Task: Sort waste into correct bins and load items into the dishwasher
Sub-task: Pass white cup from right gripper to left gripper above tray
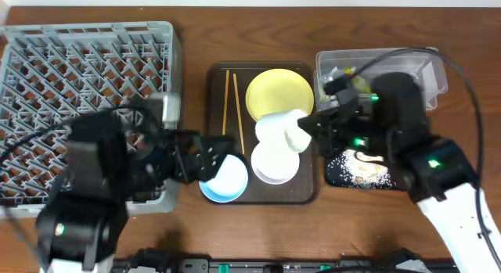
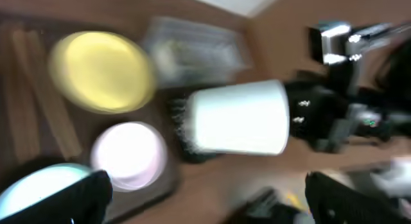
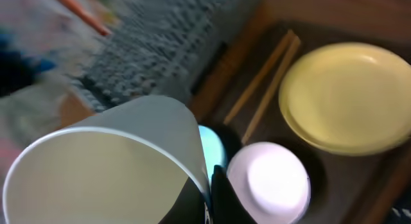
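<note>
My right gripper [image 1: 309, 126] is shut on the rim of a white cup [image 1: 278, 128] and holds it on its side above the brown serving tray [image 1: 215, 77]. In the right wrist view the finger [image 3: 209, 192] pinches the cup wall [image 3: 96, 160]. On the tray lie the chopsticks [image 1: 233, 109], yellow plate [image 1: 278, 91], white bowl [image 1: 274, 165] and light blue bowl [image 1: 227, 183]. My left gripper [image 1: 207, 159] is open and empty at the blue bowl's left edge; its fingers [image 2: 205, 198] are spread wide. The grey dish rack [image 1: 86, 62] stands at the left.
The clear tub [image 1: 423, 73] stands at the back right with pale and greenish scraps inside. The black tray [image 1: 360, 170] lies in front of it, partly under my right arm, with pale crumbs on it. Both wrist views are blurred.
</note>
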`<state>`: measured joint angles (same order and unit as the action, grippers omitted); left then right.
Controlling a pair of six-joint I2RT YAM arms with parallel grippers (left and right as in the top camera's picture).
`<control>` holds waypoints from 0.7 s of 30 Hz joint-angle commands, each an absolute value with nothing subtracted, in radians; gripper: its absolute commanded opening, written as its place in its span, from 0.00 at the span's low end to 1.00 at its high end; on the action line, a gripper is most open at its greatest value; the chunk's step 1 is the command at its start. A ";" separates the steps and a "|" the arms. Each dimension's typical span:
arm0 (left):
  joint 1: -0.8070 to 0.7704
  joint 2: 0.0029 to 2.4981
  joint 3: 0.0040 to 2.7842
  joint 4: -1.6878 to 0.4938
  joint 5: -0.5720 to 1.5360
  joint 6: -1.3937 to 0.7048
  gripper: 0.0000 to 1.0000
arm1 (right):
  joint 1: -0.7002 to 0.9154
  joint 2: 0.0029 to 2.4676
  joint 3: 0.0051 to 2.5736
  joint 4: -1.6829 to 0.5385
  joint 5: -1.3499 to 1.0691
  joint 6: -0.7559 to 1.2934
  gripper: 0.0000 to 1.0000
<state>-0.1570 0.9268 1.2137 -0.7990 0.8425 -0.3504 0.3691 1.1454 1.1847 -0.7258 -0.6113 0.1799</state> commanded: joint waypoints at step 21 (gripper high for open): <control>-0.153 1.120 1.226 -0.671 1.573 -0.311 0.87 | 0.347 1.141 1.197 -0.456 -1.065 0.122 0.01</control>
